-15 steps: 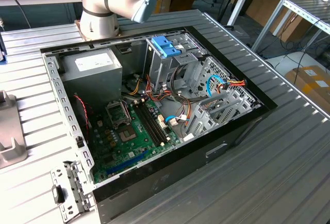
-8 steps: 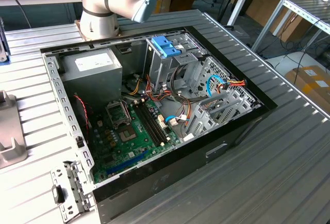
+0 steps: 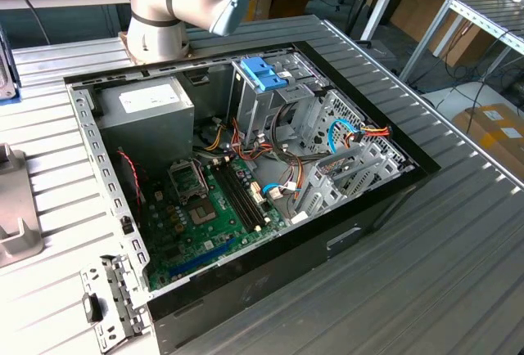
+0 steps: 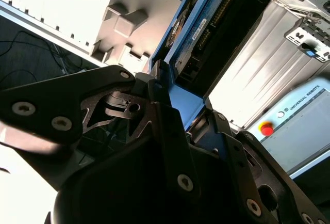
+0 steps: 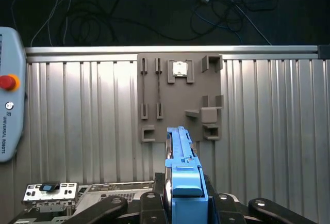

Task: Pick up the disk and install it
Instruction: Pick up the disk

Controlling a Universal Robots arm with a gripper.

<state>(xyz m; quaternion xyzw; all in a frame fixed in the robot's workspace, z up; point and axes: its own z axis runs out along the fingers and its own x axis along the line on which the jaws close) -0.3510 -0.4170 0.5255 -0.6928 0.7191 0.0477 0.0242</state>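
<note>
Over the ribbed table [image 5: 77, 131], gripper [image 5: 185, 206] sits clamped on the disk [image 5: 181, 162], held edge-on; blue bracket [image 4: 192, 21] lines its edge.

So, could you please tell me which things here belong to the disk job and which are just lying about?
Job: the disk, clamped in the tool; open computer case.
Lying about: grey fixture plate; teach pendant.

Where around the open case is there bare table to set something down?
The end effector grips the disk. Bare ribbed table borders the case's black wall and its side at the exterior view's right. Crowded: inside the case, cables around the drive cage; at the exterior view's left, a grey stand and a bracket plate.
</note>
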